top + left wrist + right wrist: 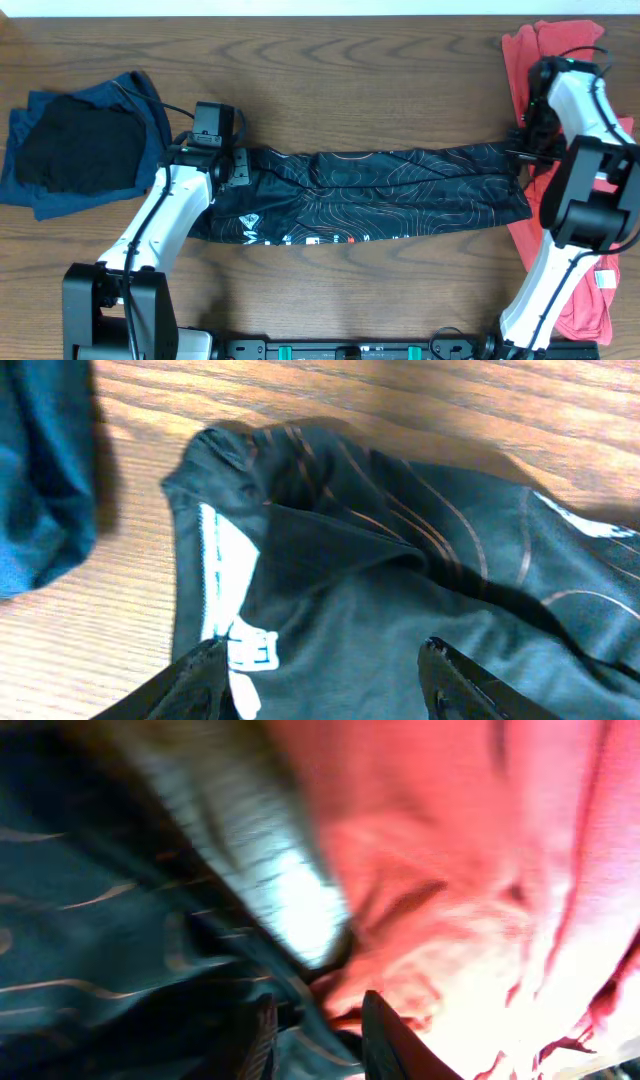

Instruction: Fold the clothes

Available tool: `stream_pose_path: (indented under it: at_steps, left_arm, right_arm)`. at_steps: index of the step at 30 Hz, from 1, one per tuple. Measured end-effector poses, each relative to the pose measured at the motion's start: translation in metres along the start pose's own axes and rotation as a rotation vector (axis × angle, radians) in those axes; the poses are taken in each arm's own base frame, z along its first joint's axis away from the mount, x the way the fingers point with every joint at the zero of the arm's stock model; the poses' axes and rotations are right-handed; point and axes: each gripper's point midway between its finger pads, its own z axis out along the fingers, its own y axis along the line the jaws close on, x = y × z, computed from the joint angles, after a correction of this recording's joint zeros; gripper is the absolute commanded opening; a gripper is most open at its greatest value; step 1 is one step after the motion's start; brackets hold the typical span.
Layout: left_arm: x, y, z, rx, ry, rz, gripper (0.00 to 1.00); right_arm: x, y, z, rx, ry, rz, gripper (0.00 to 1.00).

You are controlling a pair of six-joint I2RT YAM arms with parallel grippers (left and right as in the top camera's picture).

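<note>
Lying stretched, jersey (380,190); left fingers (195,678) open above it; right fingers (395,1045) grip unclear.

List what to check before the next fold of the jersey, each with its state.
1. left gripper open: ok, jaws apart over the left end of the jersey.
2. right gripper free of cloth: cannot tell, view blurred.
3. jersey lies as one long strip: ok.
4. jersey apart from blue pile: ok, bare table between.
5. jersey apart from coral garment: not ok, they touch.
</note>
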Motion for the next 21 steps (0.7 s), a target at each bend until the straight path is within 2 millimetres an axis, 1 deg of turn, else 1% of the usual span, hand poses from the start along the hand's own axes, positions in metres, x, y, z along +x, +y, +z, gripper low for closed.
stream_pose_path:
  at_steps: [1, 2, 4, 5, 6, 10, 13, 16, 19, 21]
  left_arm:
    - [0.000, 0.000, 0.000, -0.001, -0.001, 0.000, 0.62]
    - [0.000, 0.000, 0.000, 0.002, 0.000, -0.001, 0.58]
    - [0.003, -0.005, 0.000, 0.030, 0.015, -0.006, 0.47]
    - [0.007, -0.009, -0.001, 0.054, 0.034, -0.003, 0.42]
    - [0.010, -0.013, -0.001, 0.077, 0.050, -0.009, 0.40]
    - [0.024, -0.029, -0.004, 0.174, 0.114, -0.010, 0.38]
    - [0.032, -0.034, -0.006, 0.211, 0.147, -0.014, 0.38]
    - [0.038, -0.037, -0.006, 0.228, 0.169, -0.017, 0.38]
    - [0.042, -0.038, -0.005, 0.235, 0.181, -0.023, 0.38]
    - [0.043, -0.038, -0.005, 0.236, 0.187, -0.024, 0.38]
  right_arm:
    - [0.000, -0.004, 0.001, -0.002, 0.003, 0.012, 0.25]
    - [-0.001, -0.008, 0.002, -0.004, 0.005, 0.018, 0.24]
    - [-0.001, -0.013, 0.003, -0.014, 0.010, 0.026, 0.17]
    - [-0.001, -0.013, 0.004, -0.023, 0.012, 0.029, 0.09]
    - [-0.001, -0.014, 0.004, -0.035, 0.014, 0.028, 0.02]
    - [-0.003, -0.011, 0.005, -0.102, 0.012, 0.039, 0.01]
    - [-0.006, -0.007, 0.007, -0.146, 0.004, 0.031, 0.01]
    - [-0.003, -0.005, 0.015, -0.160, 0.018, 0.025, 0.02]
    - [0.000, -0.002, 0.029, -0.168, 0.026, 0.019, 0.03]
    - [0.004, -0.003, 0.032, -0.168, 0.025, 0.021, 0.03]
